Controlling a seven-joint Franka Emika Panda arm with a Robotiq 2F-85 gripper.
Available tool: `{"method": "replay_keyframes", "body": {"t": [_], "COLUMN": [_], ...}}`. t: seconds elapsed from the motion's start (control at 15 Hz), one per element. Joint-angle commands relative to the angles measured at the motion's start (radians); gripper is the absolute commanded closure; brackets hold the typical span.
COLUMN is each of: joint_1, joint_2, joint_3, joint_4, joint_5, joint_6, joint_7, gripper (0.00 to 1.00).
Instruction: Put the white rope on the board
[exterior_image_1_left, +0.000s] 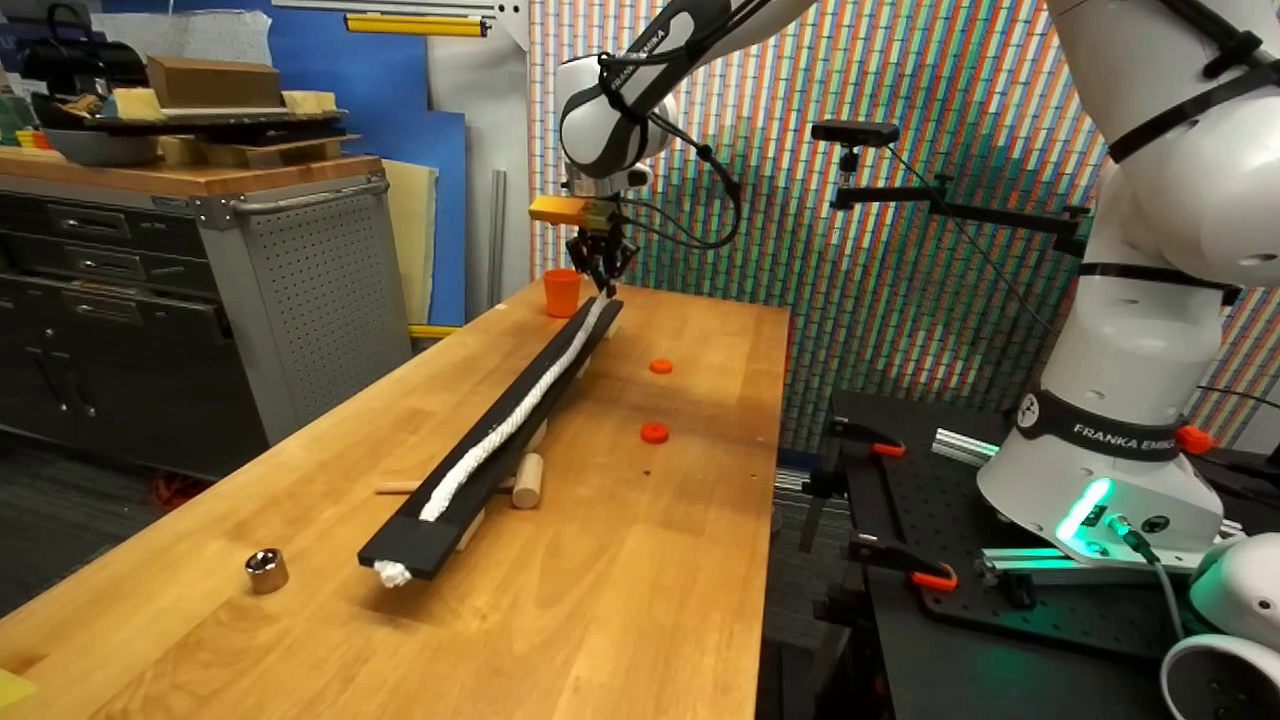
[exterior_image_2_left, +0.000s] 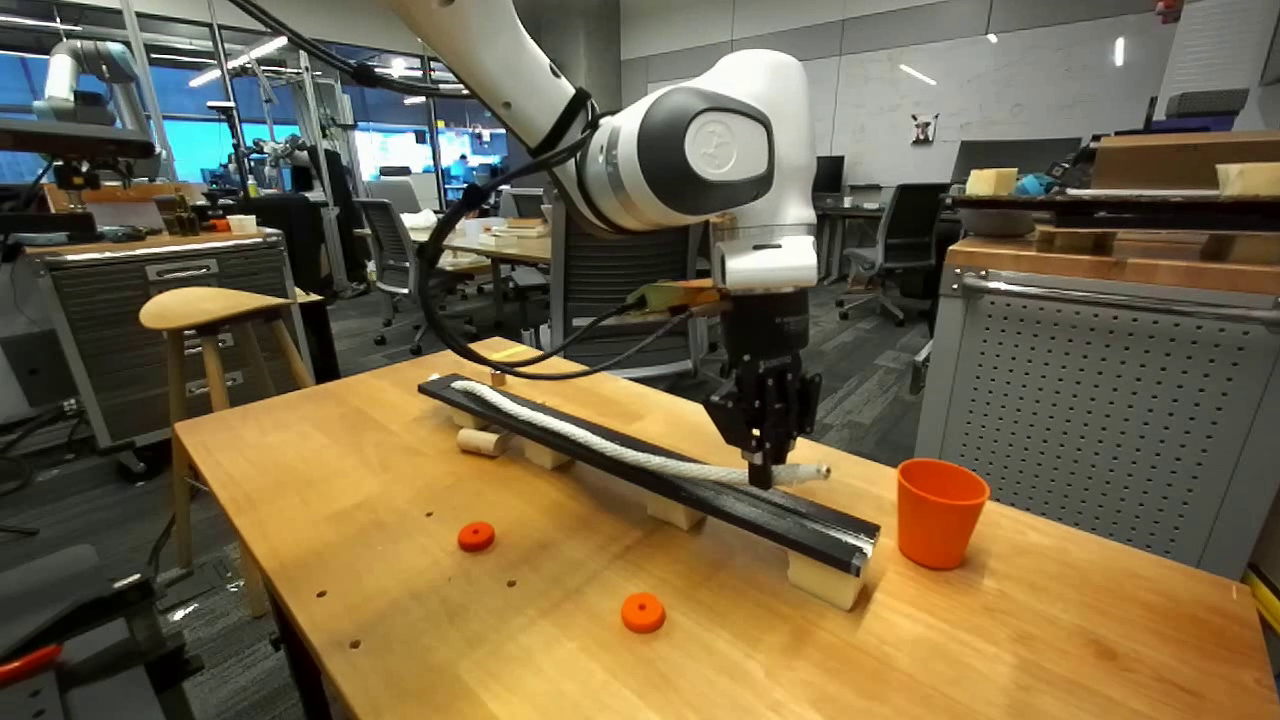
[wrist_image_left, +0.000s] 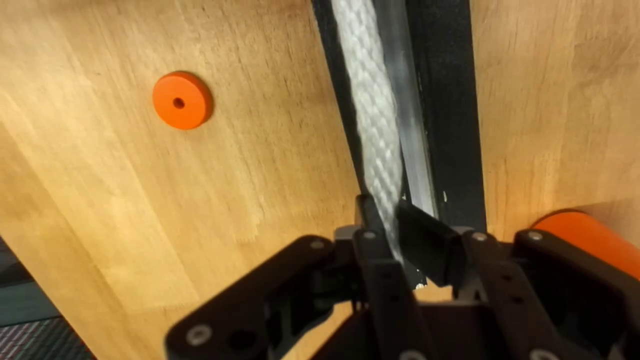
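Observation:
The white rope (exterior_image_1_left: 525, 405) lies along most of the long black board (exterior_image_1_left: 400, 540); both also show in an exterior view, the rope (exterior_image_2_left: 620, 450) and the board (exterior_image_2_left: 815, 528). My gripper (exterior_image_2_left: 762, 475) is shut on the rope near one end. The held part is slightly raised, and the free end sticks out past my fingers. In the wrist view the rope (wrist_image_left: 372, 95) runs between my fingertips (wrist_image_left: 385, 207), beside a metallic groove in the board (wrist_image_left: 442, 100). At the far end from my gripper, a dark band covers the rope and a white tuft (exterior_image_1_left: 392, 573) pokes out.
An orange cup (exterior_image_2_left: 942, 512) stands close to the board's end by my gripper. Two orange discs (exterior_image_2_left: 476, 536) (exterior_image_2_left: 643, 612) lie on the wooden table. Wooden blocks (exterior_image_2_left: 825, 578) hold the board up. A wooden cylinder (exterior_image_1_left: 528, 480) and a metallic nut (exterior_image_1_left: 267, 570) are near the other end.

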Motion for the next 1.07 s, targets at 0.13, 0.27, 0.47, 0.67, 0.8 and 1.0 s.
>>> {"method": "replay_keyframes", "body": {"t": [0.13,0.27,0.47,0.67,0.8,1.0], "joint_1": [-0.011,-0.005,0.003,0.011,0.013,0.017], "joint_2": [0.047,0.065,0.086,0.103,0.109,0.116], "joint_3": [0.020,0.013,-0.001,-0.016,-0.022,-0.029], "joint_4": [0.051,0.064,0.080,0.096,0.103,0.121], "joint_5": [0.033,0.024,0.017,0.008,0.003,-0.014], "joint_6": [-0.005,-0.013,-0.018,-0.017,-0.011,-0.005], "joint_7": [-0.019,-0.006,0.020,0.051,0.068,0.082], "gripper": [0.96,0.96,0.96,0.96,0.96,0.96]}}
